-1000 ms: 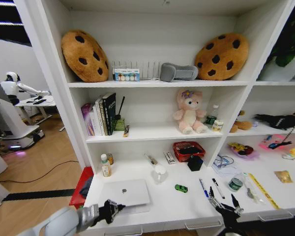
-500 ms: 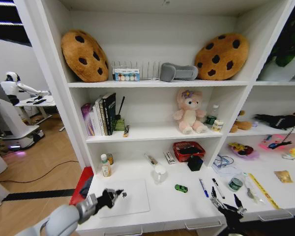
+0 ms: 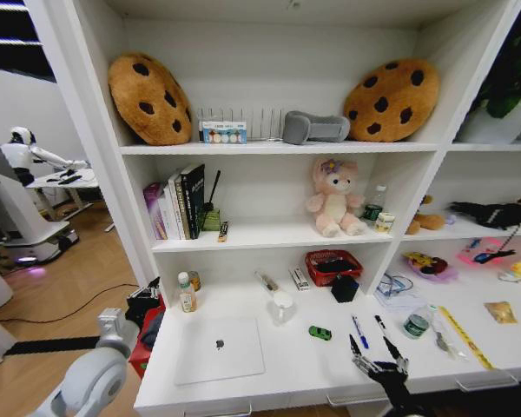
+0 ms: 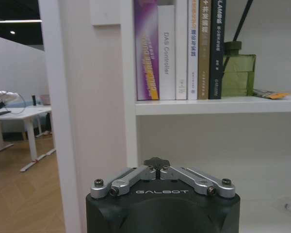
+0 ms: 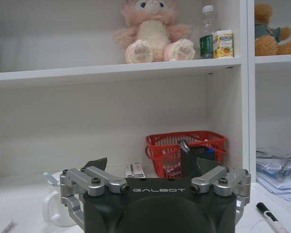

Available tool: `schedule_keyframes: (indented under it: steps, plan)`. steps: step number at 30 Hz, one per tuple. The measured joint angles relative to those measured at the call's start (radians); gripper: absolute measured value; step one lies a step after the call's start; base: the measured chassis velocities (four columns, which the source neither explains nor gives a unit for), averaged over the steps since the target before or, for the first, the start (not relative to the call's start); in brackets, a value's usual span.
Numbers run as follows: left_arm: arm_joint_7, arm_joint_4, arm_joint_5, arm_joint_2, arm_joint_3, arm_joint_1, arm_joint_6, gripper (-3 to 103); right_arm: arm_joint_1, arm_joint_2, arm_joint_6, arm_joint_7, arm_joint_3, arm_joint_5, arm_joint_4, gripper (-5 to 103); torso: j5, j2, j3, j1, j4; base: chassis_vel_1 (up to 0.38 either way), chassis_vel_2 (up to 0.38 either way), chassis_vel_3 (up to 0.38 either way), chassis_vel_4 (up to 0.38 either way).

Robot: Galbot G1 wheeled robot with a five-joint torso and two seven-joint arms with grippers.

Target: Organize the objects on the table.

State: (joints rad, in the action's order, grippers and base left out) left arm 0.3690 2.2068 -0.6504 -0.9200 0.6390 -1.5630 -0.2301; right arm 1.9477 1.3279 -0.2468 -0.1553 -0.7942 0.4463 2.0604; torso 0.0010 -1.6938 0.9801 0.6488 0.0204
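The silver laptop (image 3: pixel 219 349) lies closed and flat on the bench (image 3: pixel 286 369), near-left; it looks stiff, thin and slippery, best taken by an edge; the green toy car (image 3: pixel 319 333) and the pens (image 3: pixel 359 332) sit to its right, light and easy to pinch; the left gripper (image 4: pixel 157 165), closed on nothing, hangs off the bench's left end; the right gripper (image 3: pixel 378 359), spread wide, hovers at the near edge close to the pens.

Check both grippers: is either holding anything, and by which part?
Nothing is held. The left gripper is shut on nothing beside the long white desk; the right gripper hangs open above its front edge.
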Motion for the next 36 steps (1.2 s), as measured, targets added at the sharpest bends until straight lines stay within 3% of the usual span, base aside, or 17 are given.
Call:
schedule_keyframes:
  steps: [1, 3, 8, 10, 14, 15, 17, 19, 22, 26, 28, 30, 31, 34, 35, 36]
  plan:
    - [0.000, 0.000, 0.000, 0.000, 0.000, 0.000, 0.000, 0, 0.000, 0.000, 0.000, 0.000, 0.000, 0.000, 0.000, 100, 0.0000, 0.000, 0.000, 0.000, 0.0000, 0.000, 0.000, 0.000, 0.000]
    - [-0.053, 0.036, 0.077, -0.067, 0.093, -0.086, 0.026, 0, 0.017, -0.012, 0.010, 0.002, 0.002, 0.007, 0.033, 100, -0.0001, 0.000, 0.000, 0.000, 0.0001, 0.000, 0.000, 0.000, 0.000]
    - [-0.115, 0.102, 0.118, -0.145, 0.168, -0.223, 0.039, -3, 0.027, -0.020, 0.013, 0.029, 0.002, -0.007, 0.058, 100, 0.0000, 0.000, 0.000, 0.000, -0.0001, 0.000, 0.000, 0.000, 0.000]
    - [-0.137, 0.117, 0.133, -0.167, 0.180, -0.258, 0.044, 2, 0.025, -0.022, 0.014, 0.043, 0.005, -0.019, 0.059, 100, 0.0000, 0.000, 0.000, 0.000, -0.0002, 0.000, 0.000, 0.000, 0.000]
    - [-0.204, 0.156, 0.181, -0.237, 0.191, -0.347, 0.054, 19, 0.017, -0.024, 0.037, 0.098, 0.007, -0.053, 0.061, 100, 0.0000, 0.000, 0.000, 0.000, -0.0001, 0.000, 0.000, 0.000, 0.000]
    - [-0.204, 0.156, 0.181, -0.237, 0.191, -0.347, 0.054, 19, 0.017, -0.024, 0.037, 0.098, 0.007, -0.053, 0.061, 100, 0.0000, 0.000, 0.000, 0.000, -0.0001, 0.000, 0.000, 0.000, 0.000]
    - [-0.245, 0.184, 0.223, -0.286, 0.182, -0.395, 0.069, 34, 0.026, -0.035, 0.041, 0.105, -0.004, -0.060, 0.061, 100, 0.0001, 0.000, 0.000, 0.000, -0.0001, 0.000, 0.000, 0.000, 0.000]
    - [-0.247, 0.189, 0.228, -0.292, 0.181, -0.398, 0.071, 34, 0.029, -0.039, 0.039, 0.105, -0.007, -0.061, 0.059, 100, 0.0000, 0.000, 0.000, 0.000, 0.0000, 0.000, 0.000, 0.000, 0.000]
    - [-0.243, 0.202, 0.230, -0.306, 0.183, -0.387, 0.071, 51, 0.035, -0.055, 0.030, 0.103, -0.015, -0.056, 0.056, 100, 0.0000, 0.000, 0.000, 0.000, 0.0000, 0.000, 0.000, 0.000, 0.000]
    - [-0.240, 0.204, 0.229, -0.309, 0.188, -0.381, 0.071, 61, 0.033, -0.070, 0.028, 0.104, -0.021, -0.049, 0.052, 100, -0.0001, 0.000, 0.000, 0.000, 0.0001, 0.000, 0.000, 0.000, 0.000]
    - [-0.240, 0.204, 0.228, -0.316, 0.189, -0.381, 0.072, 72, 0.023, -0.087, 0.026, 0.111, -0.027, -0.049, 0.033, 100, 0.0000, 0.000, 0.000, 0.000, 0.0000, 0.000, 0.000, 0.000, 0.000]
    - [-0.240, 0.204, 0.228, -0.319, 0.189, -0.381, 0.072, 72, 0.021, -0.092, 0.026, 0.112, -0.028, -0.048, 0.026, 100, 0.0000, 0.000, 0.000, 0.000, 0.0000, 0.000, 0.000, 0.000, 0.000]
    - [-0.240, 0.200, 0.228, -0.324, 0.187, -0.378, 0.073, 83, 0.020, -0.114, 0.024, 0.109, -0.037, -0.045, 0.008, 100, 0.0002, 0.000, 0.000, 0.000, 0.0000, 0.000, 0.000, 0.000, 0.000]
    - [-0.240, 0.193, 0.226, -0.326, 0.180, -0.369, 0.073, 89, 0.030, -0.163, 0.016, 0.066, -0.056, -0.033, -0.012, 100, 0.0002, 0.000, 0.000, 0.000, 0.0002, 0.000, 0.000, 0.000, 0.000]
    - [-0.240, 0.188, 0.226, -0.323, 0.175, -0.362, 0.073, 97, 0.046, -0.237, 0.007, -0.023, -0.077, 0.006, -0.038, 100, -0.0001, 0.000, 0.000, 0.000, 0.0003, 0.000, 0.000, 0.000, 0.000]
    - [-0.240, 0.188, 0.226, -0.323, 0.175, -0.362, 0.073, 97, 0.046, -0.237, 0.007, -0.023, -0.077, 0.006, -0.038, 100, -0.0001, 0.000, 0.000, 0.000, 0.0003, 0.000, 0.000, 0.000, 0.000]
